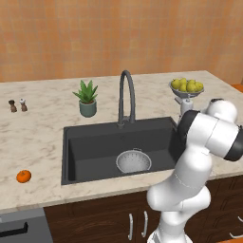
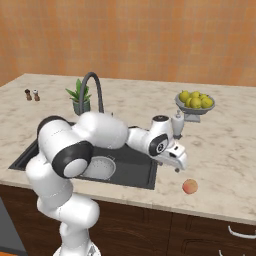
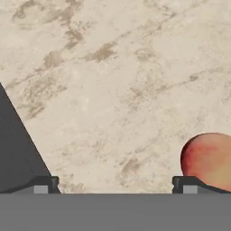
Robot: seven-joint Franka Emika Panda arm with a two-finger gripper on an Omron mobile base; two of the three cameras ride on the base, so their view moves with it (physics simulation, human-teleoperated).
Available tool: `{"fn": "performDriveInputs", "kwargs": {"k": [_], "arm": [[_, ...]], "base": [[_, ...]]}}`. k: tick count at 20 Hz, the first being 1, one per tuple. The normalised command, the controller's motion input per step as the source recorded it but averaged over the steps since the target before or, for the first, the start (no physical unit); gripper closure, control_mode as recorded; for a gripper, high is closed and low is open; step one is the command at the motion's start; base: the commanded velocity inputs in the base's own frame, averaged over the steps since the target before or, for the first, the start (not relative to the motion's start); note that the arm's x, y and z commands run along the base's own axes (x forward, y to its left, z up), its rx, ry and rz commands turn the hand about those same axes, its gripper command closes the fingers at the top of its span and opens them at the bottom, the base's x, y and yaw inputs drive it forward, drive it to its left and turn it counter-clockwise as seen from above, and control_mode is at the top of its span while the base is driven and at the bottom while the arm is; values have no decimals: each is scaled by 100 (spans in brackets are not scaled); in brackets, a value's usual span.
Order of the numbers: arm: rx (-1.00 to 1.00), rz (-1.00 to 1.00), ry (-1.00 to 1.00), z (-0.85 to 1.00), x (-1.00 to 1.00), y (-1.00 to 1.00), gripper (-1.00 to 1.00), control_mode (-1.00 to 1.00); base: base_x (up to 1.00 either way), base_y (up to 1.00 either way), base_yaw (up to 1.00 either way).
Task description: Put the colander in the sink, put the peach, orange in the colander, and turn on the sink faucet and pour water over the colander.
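The silver colander (image 1: pixel 134 161) sits in the dark sink (image 1: pixel 95 142), near its front right; the arm partly covers the colander (image 2: pixel 101 167) in the right base view. The orange (image 1: pixel 23 176) lies on the counter left of the sink. On the counter right of the sink rests the pinkish peach (image 2: pixel 189 186). My gripper (image 2: pixel 177 167) hovers open just above and to the left of it, nothing between its fingers. In the hand view the peach (image 3: pixel 209 160) lies beside the right fingertip (image 3: pixel 184 184), outside the gap of the gripper (image 3: pixel 115 186). The gooseneck faucet (image 1: pixel 126 97) stands behind the sink.
A potted plant (image 1: pixel 87 98) stands left of the faucet. A stemmed bowl of yellow-green fruit (image 2: pixel 195 103) and a white dispenser (image 2: pixel 178 125) stand behind the gripper. Two small shakers (image 1: pixel 17 105) are at the far left. The sink's right edge (image 3: pixel 13 153) is close to the hand.
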Motion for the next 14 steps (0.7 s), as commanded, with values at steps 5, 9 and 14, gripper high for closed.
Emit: {"fn": "performDriveInputs", "kwargs": {"k": [5,9,14], "arm": [[4,-19,-5,8,-34,-61,-100,-100],[1,-17,-17,19,-45,-39,-100,-100],[0,-16,-7,8,-32,-25,-100,-100]], "base": [[0,0,0],[0,0,0],[0,0,0]]}}
